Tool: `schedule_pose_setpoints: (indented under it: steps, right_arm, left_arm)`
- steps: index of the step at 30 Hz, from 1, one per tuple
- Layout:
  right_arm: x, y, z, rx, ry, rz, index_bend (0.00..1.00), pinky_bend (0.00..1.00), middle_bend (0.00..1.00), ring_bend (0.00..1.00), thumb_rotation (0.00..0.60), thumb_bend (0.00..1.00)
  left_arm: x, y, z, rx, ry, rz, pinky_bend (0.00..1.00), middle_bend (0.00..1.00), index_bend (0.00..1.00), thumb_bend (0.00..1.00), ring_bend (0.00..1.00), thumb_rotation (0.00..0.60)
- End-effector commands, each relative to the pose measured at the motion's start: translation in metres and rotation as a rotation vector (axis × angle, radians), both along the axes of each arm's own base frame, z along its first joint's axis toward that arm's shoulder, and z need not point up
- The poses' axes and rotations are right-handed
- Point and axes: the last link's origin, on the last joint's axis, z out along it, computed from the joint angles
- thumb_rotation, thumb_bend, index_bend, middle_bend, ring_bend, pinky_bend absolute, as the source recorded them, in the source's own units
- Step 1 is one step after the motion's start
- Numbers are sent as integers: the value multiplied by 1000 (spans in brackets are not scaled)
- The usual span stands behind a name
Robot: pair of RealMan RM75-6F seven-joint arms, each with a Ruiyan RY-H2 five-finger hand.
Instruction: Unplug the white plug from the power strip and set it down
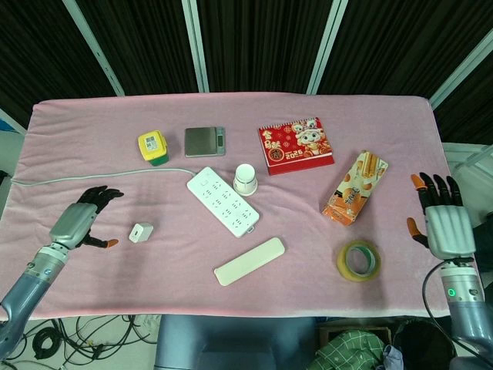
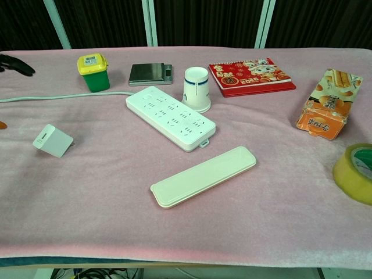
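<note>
The white plug (image 1: 140, 232) (image 2: 52, 140) lies loose on the pink cloth, left of the white power strip (image 1: 223, 200) (image 2: 170, 117) and apart from it. My left hand (image 1: 79, 220) hovers further left of the plug, fingers spread, holding nothing; only its dark fingertips (image 2: 16, 64) show at the chest view's left edge. Over the table's right edge my right hand (image 1: 440, 221) is empty, fingers apart. No plug sits in the strip's sockets.
The strip's grey cord (image 1: 92, 176) runs left. A paper cup (image 1: 246, 178), scale (image 1: 205, 141), yellow box (image 1: 152, 147), red calendar (image 1: 296, 144), snack box (image 1: 355, 187), yellow tape roll (image 1: 358, 260) and white case (image 1: 249, 260) lie on the cloth.
</note>
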Motion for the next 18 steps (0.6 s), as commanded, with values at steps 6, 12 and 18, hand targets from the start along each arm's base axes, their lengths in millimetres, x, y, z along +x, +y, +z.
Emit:
schedule_pose_setpoints:
  steps: [6, 12, 18]
  right_arm:
    - [-23, 70, 3, -11, -31, -37, 77, 30, 58, 50, 600, 301]
    - [-22, 109, -17, 5, -11, -12, 76, 30, 58, 50, 600, 300]
    - [-13, 118, -25, 9, -14, 29, 75, 29, 58, 50, 600, 301]
  left_arm:
    - [-10, -91, 54, 258, 95, 97, 0, 118, 168, 72, 0, 600]
    - [-13, -140, 66, 304, 148, 181, 0, 119, 176, 73, 0, 600]
    - [-16, -163, 73, 317, 179, 181, 0, 120, 192, 73, 0, 600]
